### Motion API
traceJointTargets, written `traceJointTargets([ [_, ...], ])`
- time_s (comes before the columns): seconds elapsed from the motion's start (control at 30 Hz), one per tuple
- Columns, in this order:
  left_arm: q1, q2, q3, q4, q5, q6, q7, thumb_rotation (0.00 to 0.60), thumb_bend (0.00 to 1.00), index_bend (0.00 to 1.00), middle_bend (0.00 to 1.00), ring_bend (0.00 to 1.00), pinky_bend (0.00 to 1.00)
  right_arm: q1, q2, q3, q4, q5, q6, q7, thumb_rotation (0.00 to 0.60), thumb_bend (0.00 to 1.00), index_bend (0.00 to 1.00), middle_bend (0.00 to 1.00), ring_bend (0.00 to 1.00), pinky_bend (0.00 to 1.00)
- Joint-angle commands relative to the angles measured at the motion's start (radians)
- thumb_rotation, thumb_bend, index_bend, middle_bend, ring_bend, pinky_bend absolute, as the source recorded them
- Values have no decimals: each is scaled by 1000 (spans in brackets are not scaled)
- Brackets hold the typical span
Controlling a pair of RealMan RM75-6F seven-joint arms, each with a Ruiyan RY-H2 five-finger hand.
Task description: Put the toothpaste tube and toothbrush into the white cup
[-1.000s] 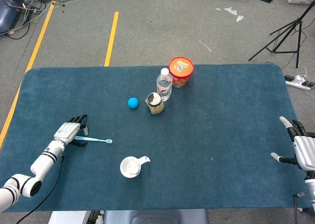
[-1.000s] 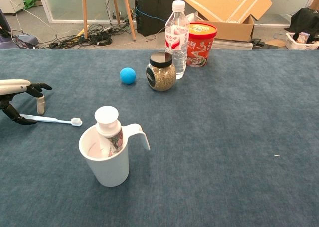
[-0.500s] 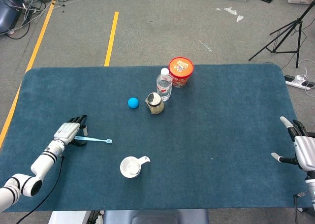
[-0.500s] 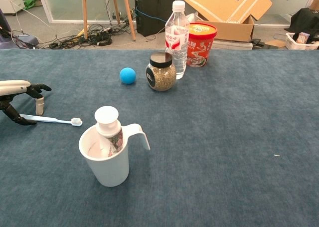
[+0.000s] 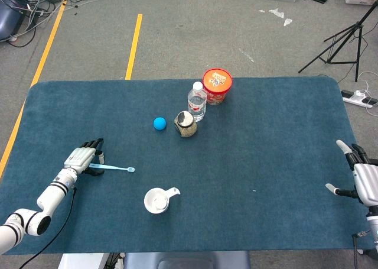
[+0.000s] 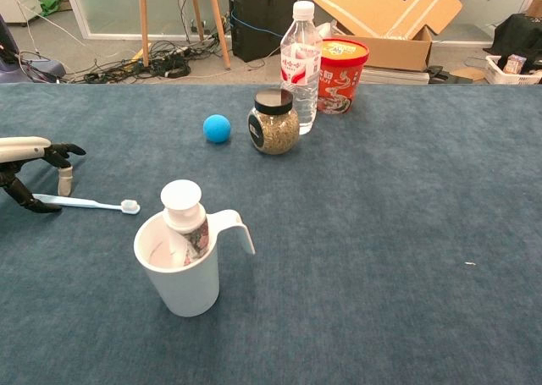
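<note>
The white cup [image 6: 190,288] stands near the table's front, and its handle [image 5: 173,192] points right. The toothpaste tube [image 6: 184,211] stands upright inside it, white cap up. The light blue toothbrush [image 6: 89,202] lies flat on the blue cloth left of the cup [image 5: 147,197], bristle end toward the cup. My left hand [image 5: 82,158] hovers at the handle end of the toothbrush [image 5: 115,169], fingers spread, thumb and a fingertip [image 6: 64,180] on either side of the handle without lifting it. My right hand [image 5: 361,177] is held open above the table's right edge, far from everything.
Toward the back middle stand a blue ball [image 6: 217,128], a black-lidded jar [image 6: 273,123], a water bottle [image 6: 301,55] and a red tub [image 6: 342,76]. The same group shows in the head view around the jar [image 5: 186,124].
My left hand has shifted very slightly at the toothbrush handle. The toothbrush, the cup and my right hand have stayed where they were.
</note>
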State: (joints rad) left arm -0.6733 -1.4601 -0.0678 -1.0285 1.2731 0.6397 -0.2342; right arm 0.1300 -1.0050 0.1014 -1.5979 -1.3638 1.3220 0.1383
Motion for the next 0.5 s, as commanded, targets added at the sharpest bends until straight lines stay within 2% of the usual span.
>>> traceJointTargets([
  [0.03, 0, 0, -1, 0, -5, -4, 5, 600, 248, 516, 19, 0, 75, -1, 0, 0, 1, 0, 1, 2, 600, 0, 47, 190, 80, 625],
  [0.5, -1, -3, -7, 5, -27, -27, 14, 600, 248, 534, 19, 0, 74, -1, 1, 0, 0, -1, 1, 3, 600, 0, 48, 190, 80, 625],
])
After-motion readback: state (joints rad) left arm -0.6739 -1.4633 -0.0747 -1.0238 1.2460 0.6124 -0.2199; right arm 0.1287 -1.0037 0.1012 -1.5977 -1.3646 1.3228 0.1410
